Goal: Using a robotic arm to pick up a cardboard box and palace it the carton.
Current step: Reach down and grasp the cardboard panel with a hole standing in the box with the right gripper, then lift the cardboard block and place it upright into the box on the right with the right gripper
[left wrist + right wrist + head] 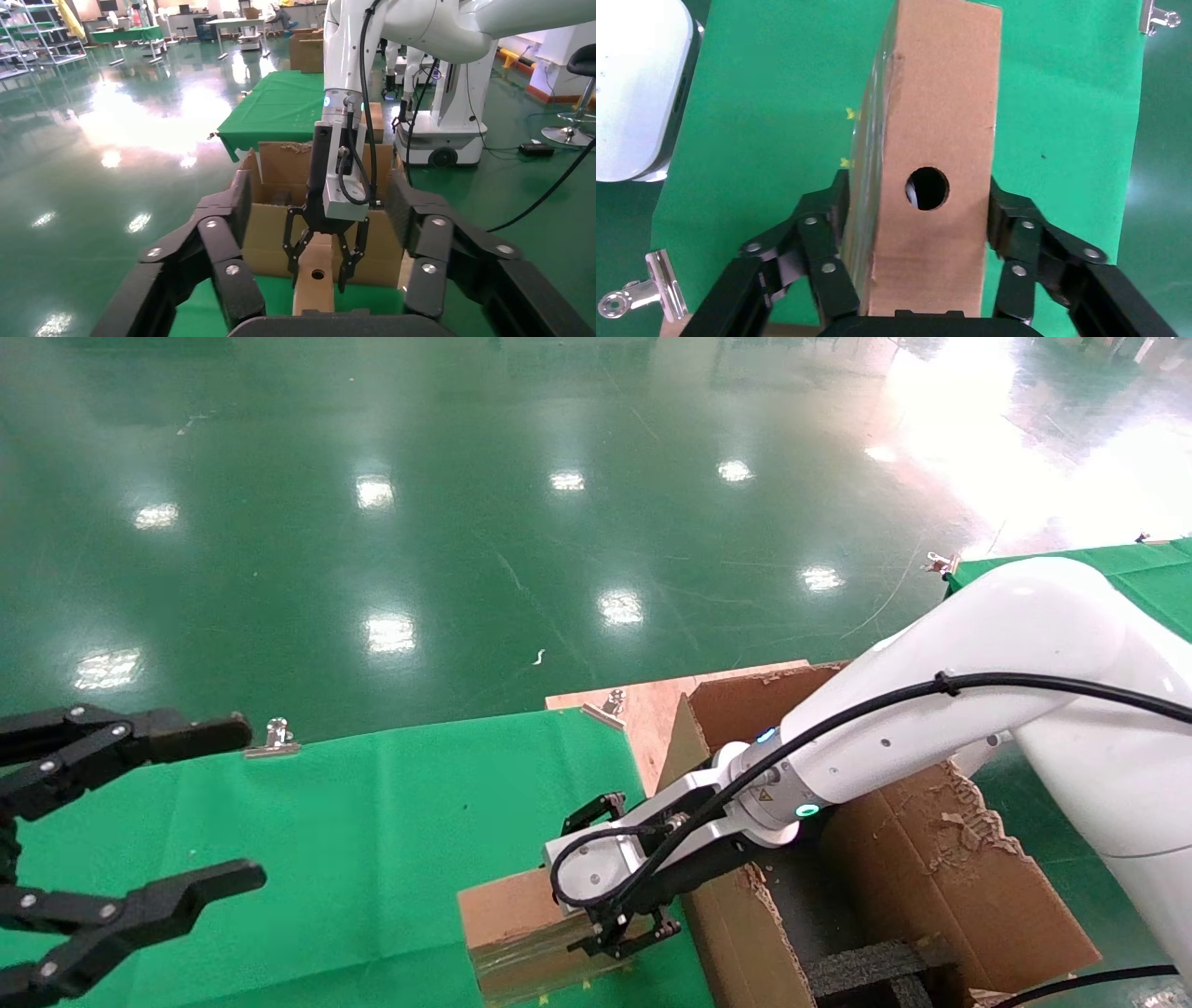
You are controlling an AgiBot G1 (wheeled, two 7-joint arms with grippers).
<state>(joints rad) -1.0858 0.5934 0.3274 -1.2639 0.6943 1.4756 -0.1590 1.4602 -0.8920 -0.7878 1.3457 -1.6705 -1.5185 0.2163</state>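
The small brown cardboard box with a round hole and clear tape rests on the green cloth next to the carton. It also shows in the right wrist view and the left wrist view. My right gripper, on the white robotic arm, straddles the box with its fingers still closing. The large carton with ragged flaps and black foam inserts stands just right of the box. My all-black left gripper hangs open and empty at the far left.
The green cloth covers the table, held by metal clips. A bare wooden board lies behind the carton. A second green table stands at the back right. The shiny green floor lies beyond.
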